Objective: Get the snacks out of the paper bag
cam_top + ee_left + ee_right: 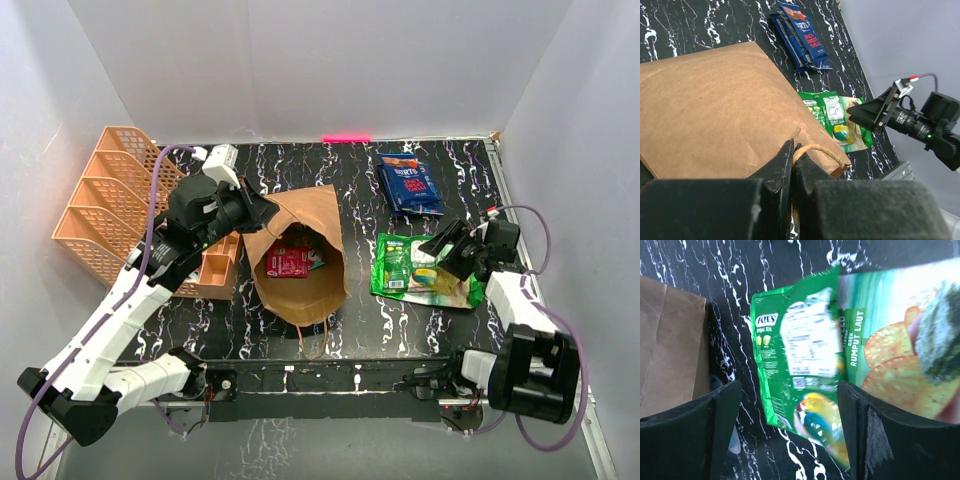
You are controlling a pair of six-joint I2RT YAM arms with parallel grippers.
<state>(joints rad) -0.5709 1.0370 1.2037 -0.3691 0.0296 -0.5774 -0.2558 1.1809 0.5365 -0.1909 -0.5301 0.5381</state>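
**Desk:** Where is the paper bag sitting?

**Operator:** I'm seeing the brown paper bag [310, 210] lying at the middle of the black marbled table [400, 335], its mouth gaping toward the arm bases. 1 red packet [287, 263] is lying inside the mouth. A teal item [316, 259] is peeking out just beside it, and I cannot tell what that is.

**Desk:** What is lying outside the bag?

**Operator:** 2 green packs are lying to the right of the bag and overlapping each other. 1 is a Fox's packet [790, 355] and the other is a chips bag [900, 340] reading "RUMPUT LAUT". The dark blue packets [410, 183] are resting farther back, apart from the green ones.

**Desk:** What is your left arm doing?

**Operator:** My left gripper [793, 150] is pinching the bag's handle. Its fingers are clamped nearly together right where the twisted paper handle [822, 150] is looping out.

**Desk:** And the right?

**Operator:** My right gripper [790, 390] is hovering over the green packs with its fingers spread wide, gripping nothing. The Fox's packet is showing between them below.

**Desk:** Anything else on the table?

**Operator:** An orange mesh tray [105, 195] is standing at the far left, beside my left arm.
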